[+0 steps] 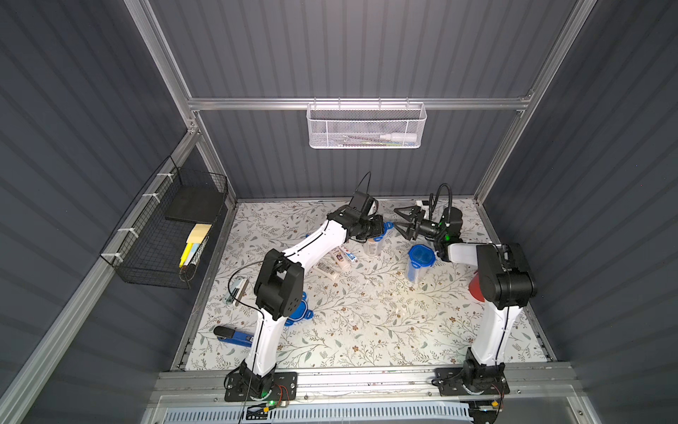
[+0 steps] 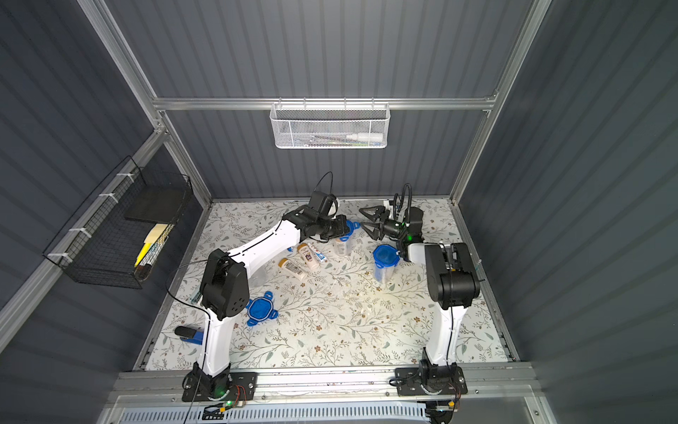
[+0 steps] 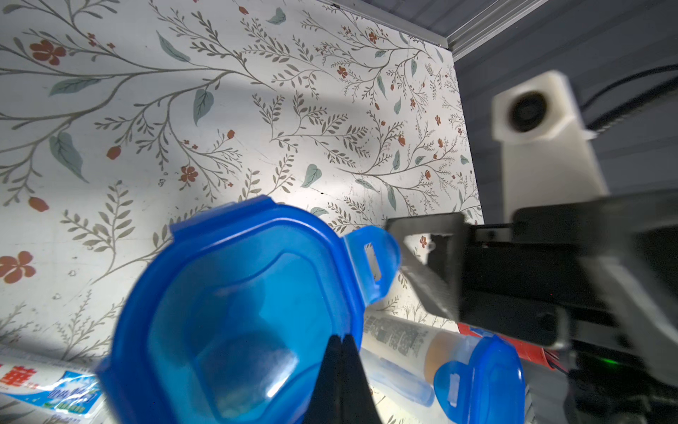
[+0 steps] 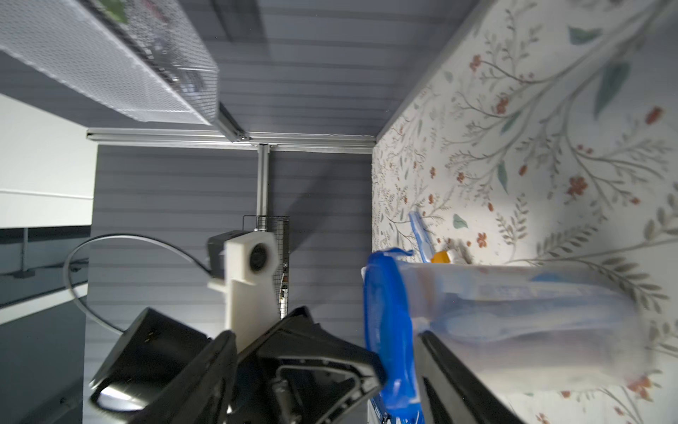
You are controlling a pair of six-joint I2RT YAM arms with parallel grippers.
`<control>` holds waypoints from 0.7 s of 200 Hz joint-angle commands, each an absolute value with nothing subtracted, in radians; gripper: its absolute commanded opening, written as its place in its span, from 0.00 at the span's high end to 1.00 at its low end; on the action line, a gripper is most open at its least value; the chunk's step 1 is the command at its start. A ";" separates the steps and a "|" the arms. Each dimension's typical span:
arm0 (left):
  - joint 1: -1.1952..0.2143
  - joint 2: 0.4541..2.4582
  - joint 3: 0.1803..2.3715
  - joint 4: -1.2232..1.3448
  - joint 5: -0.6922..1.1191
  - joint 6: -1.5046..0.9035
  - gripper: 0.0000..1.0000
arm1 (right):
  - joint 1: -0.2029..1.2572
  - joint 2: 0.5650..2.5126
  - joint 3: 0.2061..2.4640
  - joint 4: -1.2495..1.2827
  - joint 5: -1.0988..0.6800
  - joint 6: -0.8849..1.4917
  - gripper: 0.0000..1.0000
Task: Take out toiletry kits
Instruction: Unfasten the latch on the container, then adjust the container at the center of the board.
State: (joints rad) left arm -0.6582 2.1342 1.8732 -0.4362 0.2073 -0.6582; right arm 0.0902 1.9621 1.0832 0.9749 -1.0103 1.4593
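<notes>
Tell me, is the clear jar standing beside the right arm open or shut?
Shut, it seems: in both top views its blue lid sits squarely on the upright jar, covering its mouth.

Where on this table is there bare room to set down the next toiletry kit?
The widest bare patch is front middle, between the loose blue lid, the lidded jar and the front rail. Crowded: back middle, around the far clear jar, the bottles and toothpaste tube.

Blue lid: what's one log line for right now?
left fingers: shut on blue lid | right fingers: open near it | jar: upright, kit inside
</notes>
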 commanded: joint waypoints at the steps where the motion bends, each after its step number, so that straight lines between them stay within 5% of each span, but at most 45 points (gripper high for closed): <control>1: -0.634 2.281 1.772 -0.744 0.113 -0.632 1.00 | 0.097 1.911 1.100 1.060 -1.033 1.465 0.22; 35: -0.634 2.276 1.798 -0.748 0.126 -0.629 1.00 | 0.099 1.848 1.100 0.893 -1.018 1.339 0.23; 71: -0.634 2.259 1.934 -0.764 0.138 -0.612 1.00 | 0.127 1.682 1.184 0.203 -0.882 0.847 0.32; 140: -0.628 2.220 2.168 -0.738 0.161 -0.592 1.00 | 0.263 1.543 1.274 -0.329 -0.455 0.460 0.90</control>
